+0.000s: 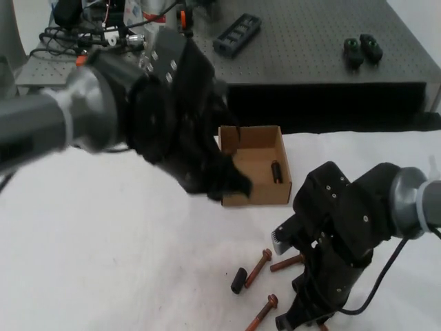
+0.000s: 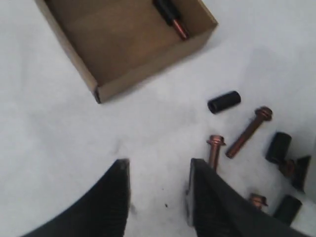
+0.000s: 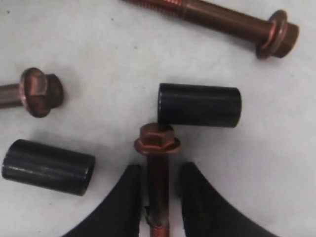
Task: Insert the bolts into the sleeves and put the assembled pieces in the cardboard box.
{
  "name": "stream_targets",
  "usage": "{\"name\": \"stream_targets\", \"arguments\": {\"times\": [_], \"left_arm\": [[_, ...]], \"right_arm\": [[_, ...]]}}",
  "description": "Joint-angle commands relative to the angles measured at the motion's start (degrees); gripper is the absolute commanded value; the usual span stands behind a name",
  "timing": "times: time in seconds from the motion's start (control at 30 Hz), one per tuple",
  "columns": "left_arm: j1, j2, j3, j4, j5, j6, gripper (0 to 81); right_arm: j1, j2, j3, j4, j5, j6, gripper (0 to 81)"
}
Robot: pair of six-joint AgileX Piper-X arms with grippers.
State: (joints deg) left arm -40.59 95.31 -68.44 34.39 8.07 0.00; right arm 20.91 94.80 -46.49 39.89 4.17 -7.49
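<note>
Straddling a bolt (image 3: 157, 142), the right gripper (image 3: 159, 173) stands slightly open; the left gripper (image 2: 159, 170), partly open and empty, hangs near the cardboard box (image 2: 148, 69).

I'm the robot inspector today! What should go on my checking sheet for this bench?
Surface: white cloth covering the bench.
Job's things: cardboard box holding one assembled piece; loose bolts and sleeves lie on the cloth in front of it.
Clutter: nothing seen.
End effectors: left end effector open and empty, over the cloth near the box; right end effector open, fingers either side of a bolt whose head is next to a sleeve.
Cables: black cable trailing from the right arm; tangle of cables at the back.
Surroundings: metal table behind, carrying a black tray and two small black objects.
</note>
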Motion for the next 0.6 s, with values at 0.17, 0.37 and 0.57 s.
{"name": "stream_targets", "arguments": {"times": [0.17, 0.37, 0.57], "left_arm": [[-2.9, 2.5, -0.1, 2.5, 0.3, 3.3, 33.3], [-3.6, 5.7, -0.1, 4.2, 1.1, 4.5, 33.3], [-4.5, 9.0, -0.4, 2.5, -4.0, 6.7, 33.3]], "right_arm": [[-2.2, 0.1, 0.4, -4.3, 1.3, 0.1, 0.0], [-10.7, -10.7, 4.4, -2.0, 0.2, 1.5, 0.0], [-17.7, -26.5, 9.7, 4.9, -3.8, 2.6, 0.0]]}}
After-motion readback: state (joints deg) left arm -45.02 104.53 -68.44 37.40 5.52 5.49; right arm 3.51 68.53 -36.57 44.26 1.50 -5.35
